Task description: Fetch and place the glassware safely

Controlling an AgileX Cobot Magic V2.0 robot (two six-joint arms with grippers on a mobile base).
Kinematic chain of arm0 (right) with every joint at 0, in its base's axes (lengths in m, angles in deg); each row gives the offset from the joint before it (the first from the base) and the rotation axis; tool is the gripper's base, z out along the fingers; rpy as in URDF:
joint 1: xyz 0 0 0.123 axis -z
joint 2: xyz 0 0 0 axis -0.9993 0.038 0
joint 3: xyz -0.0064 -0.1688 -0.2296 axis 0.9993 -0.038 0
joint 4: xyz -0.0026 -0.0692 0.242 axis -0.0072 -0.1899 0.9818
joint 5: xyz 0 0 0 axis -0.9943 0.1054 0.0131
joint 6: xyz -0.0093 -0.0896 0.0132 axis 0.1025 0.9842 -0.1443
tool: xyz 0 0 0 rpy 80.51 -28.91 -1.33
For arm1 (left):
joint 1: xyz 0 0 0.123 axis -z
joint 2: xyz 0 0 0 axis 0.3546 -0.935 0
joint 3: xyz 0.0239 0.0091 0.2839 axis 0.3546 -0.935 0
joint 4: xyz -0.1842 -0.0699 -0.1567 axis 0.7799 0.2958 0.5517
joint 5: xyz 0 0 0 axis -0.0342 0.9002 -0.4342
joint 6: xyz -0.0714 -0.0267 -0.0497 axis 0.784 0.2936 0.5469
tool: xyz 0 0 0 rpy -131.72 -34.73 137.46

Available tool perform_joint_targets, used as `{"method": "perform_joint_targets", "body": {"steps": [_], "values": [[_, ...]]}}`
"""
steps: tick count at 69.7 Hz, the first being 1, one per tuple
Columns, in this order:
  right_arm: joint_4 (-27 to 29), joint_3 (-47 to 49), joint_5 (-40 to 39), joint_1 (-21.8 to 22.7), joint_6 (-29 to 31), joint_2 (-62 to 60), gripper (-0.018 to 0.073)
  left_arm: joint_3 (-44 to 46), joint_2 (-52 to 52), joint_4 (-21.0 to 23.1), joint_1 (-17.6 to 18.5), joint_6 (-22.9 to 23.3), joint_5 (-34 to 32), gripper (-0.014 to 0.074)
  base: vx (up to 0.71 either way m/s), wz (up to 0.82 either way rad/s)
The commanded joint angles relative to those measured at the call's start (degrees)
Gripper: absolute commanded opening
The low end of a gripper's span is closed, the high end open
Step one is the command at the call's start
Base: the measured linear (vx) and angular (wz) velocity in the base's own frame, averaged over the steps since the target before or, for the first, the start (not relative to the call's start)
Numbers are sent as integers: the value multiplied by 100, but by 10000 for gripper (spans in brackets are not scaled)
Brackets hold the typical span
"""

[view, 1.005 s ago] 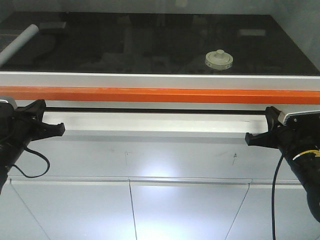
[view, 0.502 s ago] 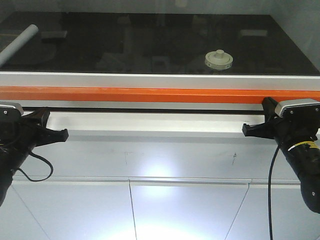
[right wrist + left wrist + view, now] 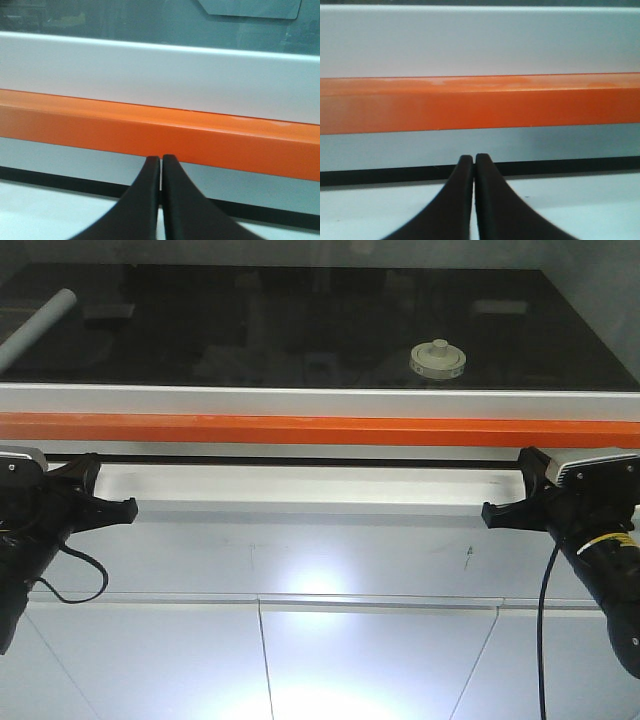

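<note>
The glassware point(image 3: 438, 359), a squat jar under a wide cream-white lid with a central knob, stands on the black countertop point(image 3: 300, 330) right of centre. My left gripper point(image 3: 128, 507) is shut and empty, low at the left below the orange bar. My right gripper point(image 3: 490, 513) is shut and empty, low at the right. Both are well in front of and below the jar. The left wrist view shows the left gripper point(image 3: 473, 159) with jaws together before the orange bar point(image 3: 480, 102). The right wrist view shows the right gripper point(image 3: 161, 159) likewise. The jar is hidden from both wrist views.
A grey cylindrical rod point(image 3: 38, 328) lies at the counter's far left. A white front edge point(image 3: 320, 401) and an orange bar point(image 3: 320, 428) run across the counter's front. Below them are a white ledge point(image 3: 310, 490) and white cabinet panels point(image 3: 260, 660).
My right gripper has shifted slightly left. My left gripper has moved slightly right and down. The jar has not moved.
</note>
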Motion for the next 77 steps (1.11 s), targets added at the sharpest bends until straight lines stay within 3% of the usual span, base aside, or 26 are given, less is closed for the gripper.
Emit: {"method": "perform_joint_targets", "body": {"steps": [1, 45, 77], "values": [[27, 69, -700, -2, 7, -236, -3, 115, 169, 29, 28, 35, -511, -7, 0, 0], [163, 102, -737, 7, 7, 222, -3, 120, -68, 69, 28, 35, -874, -7, 0, 0], [161, 716, -436, 7, 7, 399, -3, 120, -68, 69, 28, 29, -897, -7, 0, 0]]}}
